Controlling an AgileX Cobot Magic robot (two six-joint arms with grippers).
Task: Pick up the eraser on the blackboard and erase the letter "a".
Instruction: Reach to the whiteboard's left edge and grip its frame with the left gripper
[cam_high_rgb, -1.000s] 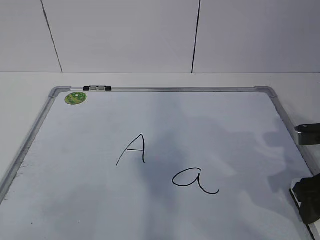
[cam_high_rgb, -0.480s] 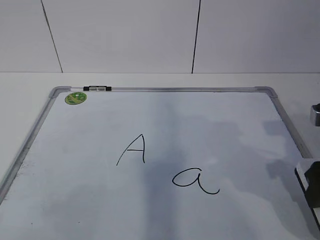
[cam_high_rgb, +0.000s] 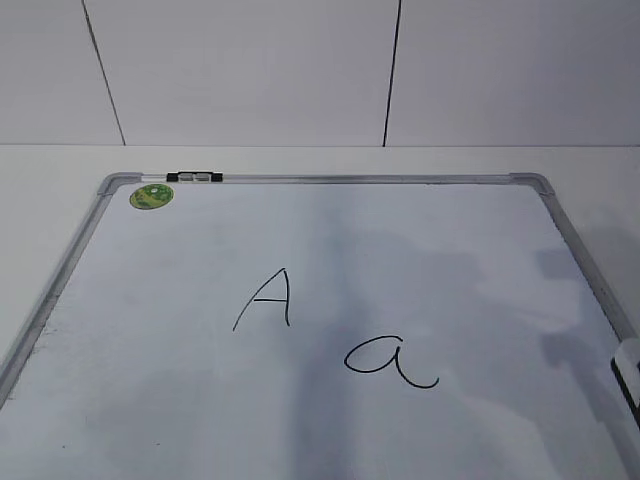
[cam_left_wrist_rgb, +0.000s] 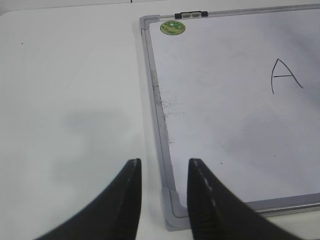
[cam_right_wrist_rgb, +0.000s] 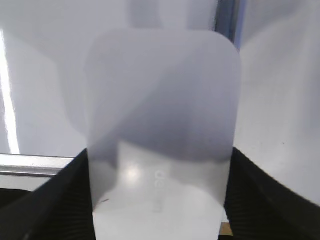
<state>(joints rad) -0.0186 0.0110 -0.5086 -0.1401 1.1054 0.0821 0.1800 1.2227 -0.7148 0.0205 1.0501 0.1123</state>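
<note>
The blackboard (cam_high_rgb: 450, 260) is a white board with a grey frame, lying flat. The letter "a" (cam_high_rgb: 390, 362) is written in black right of centre, whole and unsmudged. The eraser (cam_right_wrist_rgb: 160, 100) is a white block with grey print that fills the right wrist view. My right gripper (cam_right_wrist_rgb: 159, 151) is shut on it, one black finger on each long side, over the board's edge. In the exterior view only a sliver of the eraser (cam_high_rgb: 630, 362) shows at the right border. My left gripper (cam_left_wrist_rgb: 165, 162) is open and empty over the board's near left corner.
A capital "A" (cam_high_rgb: 265, 298) stands left of the "a" and also shows in the left wrist view (cam_left_wrist_rgb: 286, 76). A green sticker (cam_high_rgb: 151, 196) and a black-and-silver clip (cam_high_rgb: 194, 177) sit at the far left corner. White table surrounds the board.
My right gripper with the eraser has moved right, almost out of the exterior view. The letters are unchanged.
</note>
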